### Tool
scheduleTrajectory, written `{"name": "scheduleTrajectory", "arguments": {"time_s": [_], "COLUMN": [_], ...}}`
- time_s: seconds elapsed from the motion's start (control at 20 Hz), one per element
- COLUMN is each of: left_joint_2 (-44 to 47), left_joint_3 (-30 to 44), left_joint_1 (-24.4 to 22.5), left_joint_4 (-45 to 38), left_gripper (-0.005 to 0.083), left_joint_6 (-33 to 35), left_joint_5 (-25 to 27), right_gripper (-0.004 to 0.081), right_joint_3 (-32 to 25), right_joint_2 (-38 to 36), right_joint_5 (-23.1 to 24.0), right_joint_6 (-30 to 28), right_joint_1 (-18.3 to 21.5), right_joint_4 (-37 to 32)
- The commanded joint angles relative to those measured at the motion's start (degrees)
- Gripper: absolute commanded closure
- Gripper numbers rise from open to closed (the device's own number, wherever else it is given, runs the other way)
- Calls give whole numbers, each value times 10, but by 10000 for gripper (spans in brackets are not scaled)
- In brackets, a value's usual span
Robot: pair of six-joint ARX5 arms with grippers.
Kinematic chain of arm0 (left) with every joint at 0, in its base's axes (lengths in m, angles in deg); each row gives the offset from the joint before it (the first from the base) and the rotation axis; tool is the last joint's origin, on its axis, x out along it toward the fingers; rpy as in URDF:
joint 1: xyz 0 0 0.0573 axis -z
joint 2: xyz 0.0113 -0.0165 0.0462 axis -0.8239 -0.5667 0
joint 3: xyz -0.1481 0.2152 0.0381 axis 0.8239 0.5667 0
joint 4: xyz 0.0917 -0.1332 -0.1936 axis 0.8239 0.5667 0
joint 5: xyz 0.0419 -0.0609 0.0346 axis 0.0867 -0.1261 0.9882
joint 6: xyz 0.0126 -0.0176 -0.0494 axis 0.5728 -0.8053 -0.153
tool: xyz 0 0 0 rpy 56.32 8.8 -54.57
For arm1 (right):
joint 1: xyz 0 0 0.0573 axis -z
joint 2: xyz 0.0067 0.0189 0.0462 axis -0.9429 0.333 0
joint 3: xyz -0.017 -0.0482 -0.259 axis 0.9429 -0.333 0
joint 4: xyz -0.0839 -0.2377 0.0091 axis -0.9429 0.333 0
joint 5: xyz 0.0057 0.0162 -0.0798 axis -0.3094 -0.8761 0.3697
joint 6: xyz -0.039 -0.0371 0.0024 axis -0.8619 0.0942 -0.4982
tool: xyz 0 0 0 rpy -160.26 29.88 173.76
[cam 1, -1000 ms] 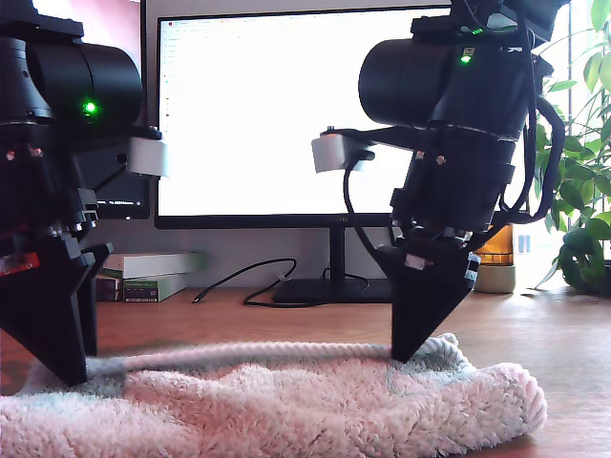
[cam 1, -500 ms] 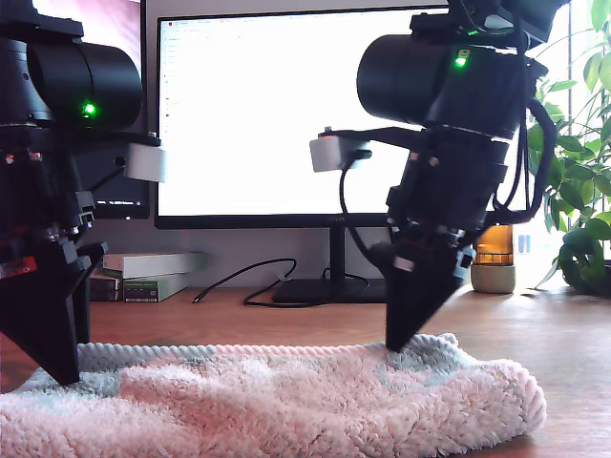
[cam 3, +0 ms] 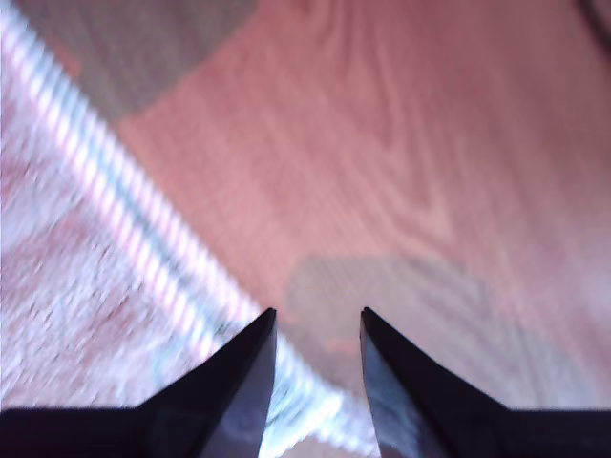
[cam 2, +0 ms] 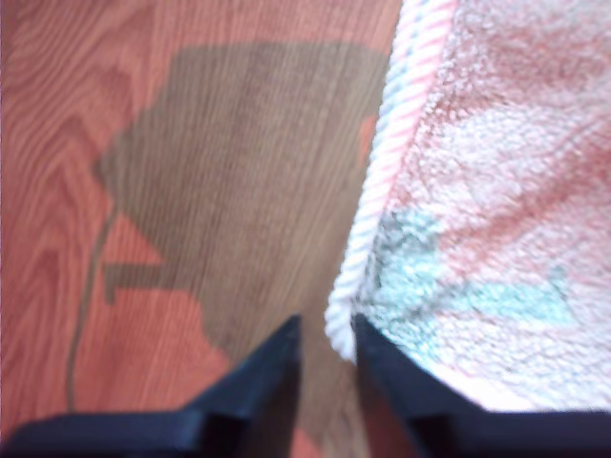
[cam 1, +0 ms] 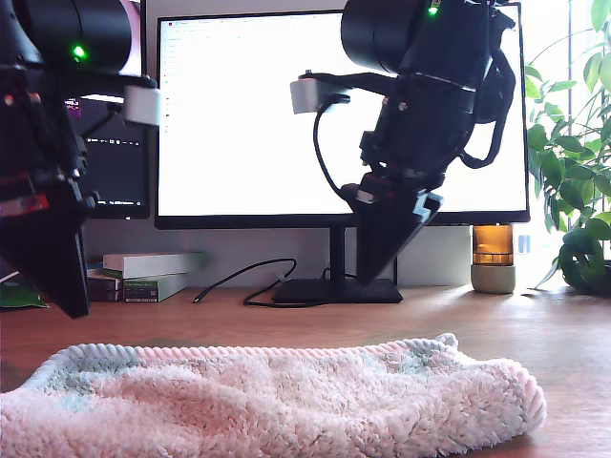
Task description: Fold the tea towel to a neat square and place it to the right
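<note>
– Black tips on your first pincer: how do they stand?

– My first pincer has its jaws a narrow slit apart and grips nothing. Below the slit runs the cord of the towel, pink twisting into white. A blue-green patch sits in the pile just beside it.

– And the other?

– My second pincer is parted somewhat wider, also with nothing in it. Under it the same corded edge crosses slantwise, blurred, with towel on one side and bare wood on the other.

– Which arm is which from outside?

– I cannot tell from the wrist views. In the exterior view one arm hangs at the exterior view's left and one right of centre. Both tips are well above the cloth and touch nothing.

– Where is the towel?

– It lies flat on the surface, low across the front of the exterior view, from its left edge nearly to its right. The pile is pale pink with faint blue-green. The far cord is pink, turning pale blue at the exterior view's left corner, and a small loop sticks up near the right end.

– Behind it?

– A bright monitor on its stand, with a black cable curling before the foot. Stacked books sit at the exterior view's left. An amber lamp and a plant are at its right.
</note>
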Motion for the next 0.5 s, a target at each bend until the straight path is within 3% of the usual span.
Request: {"name": "scheduleTrajectory", "arguments": {"time_s": [0.0, 0.05, 0.15, 0.45], "left_joint_2": [10, 13, 17, 41], "left_joint_3": [1, 1, 1, 2], "left_joint_1": [-1, -1, -1, -1], "left_joint_4": [1, 0, 0, -46], "left_gripper": [758, 800, 797, 797], "left_joint_6": [-17, -27, -40, -89], "left_joint_5": [-3, -7, -24, -91], "right_gripper": [547, 599, 755, 781], "right_joint_3": [2, 2, 2, 2], "right_joint_2": [1, 1, 1, -2], "right_joint_5": [0, 0, -1, -31], "right_joint_6": [2, 2, 5, 68], "right_joint_1": [2, 2, 2, 2], "right_joint_4": [8, 14, 22, 19]}}
